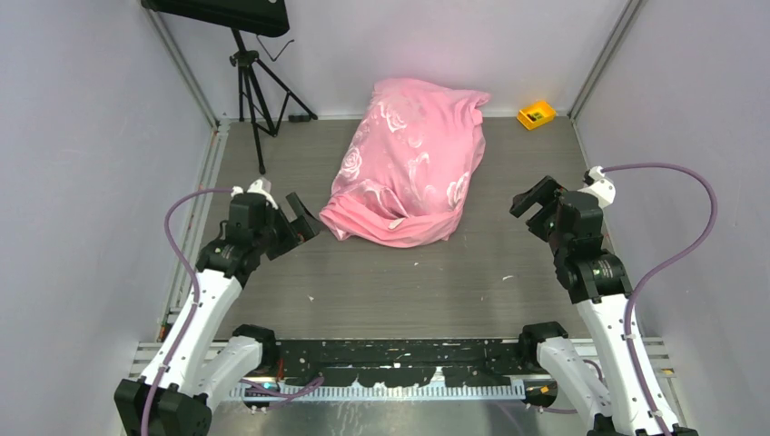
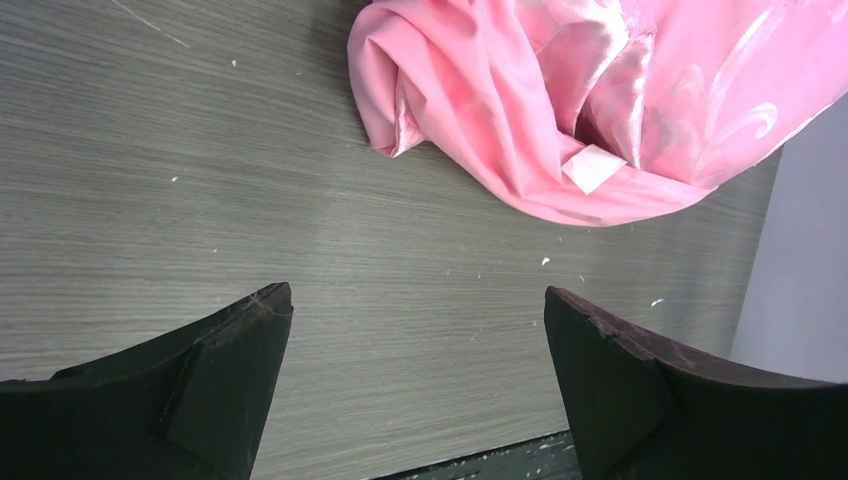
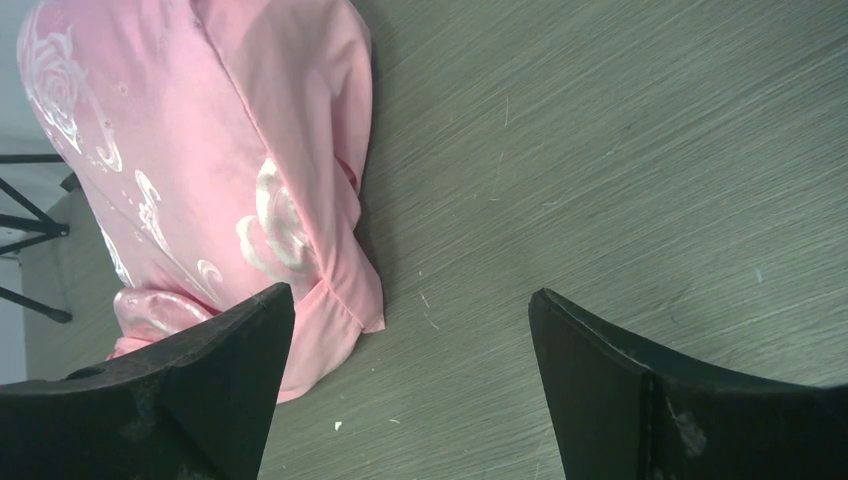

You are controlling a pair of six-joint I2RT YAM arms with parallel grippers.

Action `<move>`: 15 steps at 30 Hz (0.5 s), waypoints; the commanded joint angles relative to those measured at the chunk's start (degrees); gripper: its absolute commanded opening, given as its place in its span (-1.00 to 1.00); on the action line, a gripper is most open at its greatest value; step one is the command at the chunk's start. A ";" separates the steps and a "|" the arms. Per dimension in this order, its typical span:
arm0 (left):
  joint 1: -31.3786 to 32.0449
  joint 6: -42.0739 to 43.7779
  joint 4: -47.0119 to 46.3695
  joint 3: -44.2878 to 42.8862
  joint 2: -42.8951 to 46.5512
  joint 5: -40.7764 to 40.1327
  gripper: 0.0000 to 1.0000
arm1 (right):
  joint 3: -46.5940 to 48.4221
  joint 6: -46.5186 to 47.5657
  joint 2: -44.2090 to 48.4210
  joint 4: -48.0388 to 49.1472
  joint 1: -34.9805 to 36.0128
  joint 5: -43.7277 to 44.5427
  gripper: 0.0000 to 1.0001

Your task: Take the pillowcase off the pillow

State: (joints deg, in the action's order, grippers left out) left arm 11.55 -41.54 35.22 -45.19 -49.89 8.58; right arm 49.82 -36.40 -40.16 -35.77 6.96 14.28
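The pink rose-patterned satin pillowcase (image 1: 409,163) lies stuffed and bulging on the grey wood-grain table (image 1: 409,282). Its bunched end faces the arm bases, and a small white patch (image 2: 590,168) shows among the folds there. The left gripper (image 1: 304,218) hovers just left of that bunched end, jaws spread wide, holding nothing. The right gripper (image 1: 536,200) hangs well to the pillowcase's right, equally wide and bare. Beyond the pillowcase, a black tripod (image 1: 250,91) stands to its left and a yellow box (image 1: 536,113) sits to its right
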 commanded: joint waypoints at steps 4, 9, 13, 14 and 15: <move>-0.03 -4.65 -10.79 4.69 -1.09 0.72 0.99 | -2.16 0.01 -1.30 4.68 -0.16 -4.56 0.83; -0.02 -9.72 -25.64 9.91 -6.09 8.32 0.98 | -3.14 1.18 -2.97 6.57 -0.12 -7.14 0.83; 0.05 -15.28 -37.99 12.55 -12.68 11.46 0.95 | -3.55 3.09 -4.27 7.64 -0.14 -10.04 0.83; 0.15 -16.18 -39.12 12.31 -14.42 11.59 0.94 | -3.45 3.40 -4.57 7.72 -0.13 -10.93 0.83; 0.23 -16.65 -39.50 11.85 -16.22 11.63 0.94 | -3.50 3.70 -4.91 7.69 -0.18 -11.73 0.83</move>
State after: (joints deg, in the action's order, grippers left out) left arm 11.57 -52.82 9.47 -32.88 -61.65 16.45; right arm 46.30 -34.98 -44.56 -31.53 6.96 6.17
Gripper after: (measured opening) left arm 0.974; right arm 0.915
